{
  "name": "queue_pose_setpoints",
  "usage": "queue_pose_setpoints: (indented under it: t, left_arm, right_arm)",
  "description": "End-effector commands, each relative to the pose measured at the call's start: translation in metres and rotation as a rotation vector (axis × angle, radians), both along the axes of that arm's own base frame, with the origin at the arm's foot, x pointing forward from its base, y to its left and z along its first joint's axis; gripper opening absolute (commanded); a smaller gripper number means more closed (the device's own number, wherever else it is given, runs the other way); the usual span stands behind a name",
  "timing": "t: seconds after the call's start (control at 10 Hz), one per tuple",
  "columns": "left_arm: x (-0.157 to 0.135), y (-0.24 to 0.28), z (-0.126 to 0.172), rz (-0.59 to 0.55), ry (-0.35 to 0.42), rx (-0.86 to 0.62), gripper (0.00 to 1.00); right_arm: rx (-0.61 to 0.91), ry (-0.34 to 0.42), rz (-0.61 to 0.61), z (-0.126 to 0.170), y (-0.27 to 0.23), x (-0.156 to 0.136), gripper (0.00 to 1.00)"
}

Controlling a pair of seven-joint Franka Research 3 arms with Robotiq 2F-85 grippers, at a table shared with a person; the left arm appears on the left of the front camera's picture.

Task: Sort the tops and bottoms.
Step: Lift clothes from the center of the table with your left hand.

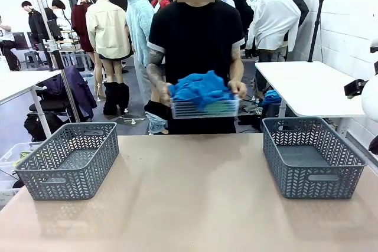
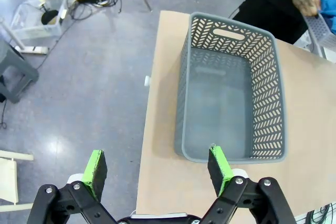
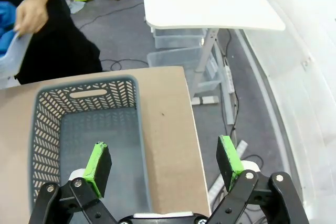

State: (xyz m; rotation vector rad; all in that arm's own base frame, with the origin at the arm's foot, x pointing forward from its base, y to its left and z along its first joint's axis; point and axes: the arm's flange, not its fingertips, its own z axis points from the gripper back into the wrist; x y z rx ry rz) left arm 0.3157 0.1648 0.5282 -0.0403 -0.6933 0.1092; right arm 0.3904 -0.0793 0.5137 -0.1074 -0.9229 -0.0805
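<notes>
A heap of bright blue cloth garments [image 1: 201,88] lies in a pale, slatted plastic crate [image 1: 204,109]. A person in a black T-shirt [image 1: 195,33] holds the crate up just beyond the far edge of the tan worktop [image 1: 189,205], about midway along it and clear of the surface. One hand [image 1: 237,88] grips one short end of the crate and the other hand [image 1: 163,88] grips the opposite end. The cloth is bunched together, so the separate pieces cannot be told apart. The crate's wall hides the lower part of the heap, and what rises above the rim is blue.

A grey plastic basket with herringbone cut-outs [image 1: 97,154] stands at the worktop's left edge. A second grey basket of the same pattern [image 1: 295,184] stands at the right edge, well apart from the first. In the front view, the near wall of each basket hides part of its floor.

The left gripper [image 2: 156,156] hangs above the worktop's left edge, by the near end of the left basket. Its jaws are spread wide, with nothing between the green pads. In its wrist view the crate and the blue cloth are cut off at the picture's top right corner.

The right gripper [image 3: 163,144] hangs over the right basket and the worktop's right edge, equally wide apart and holding nothing. In that view the crate and the cloth are cut off by the picture's left edge.
</notes>
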Motion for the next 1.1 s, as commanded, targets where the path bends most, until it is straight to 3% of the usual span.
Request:
queue_pose_setpoints:
  t: [0.0,1.0]
  left_arm:
    - [-0.0017,0.0013,0.0001,0.004,0.002,0.004,1.0]
    - [-0.0017,0.0013,0.0001,0.004,0.002,0.004,1.0]
  right_arm:
    - [-0.008,0.012,-0.005,-0.0018,0.0023,0.0008,1.0]
    - [-0.008,0.012,-0.005,-0.0018,0.0023,0.0008,1.0]
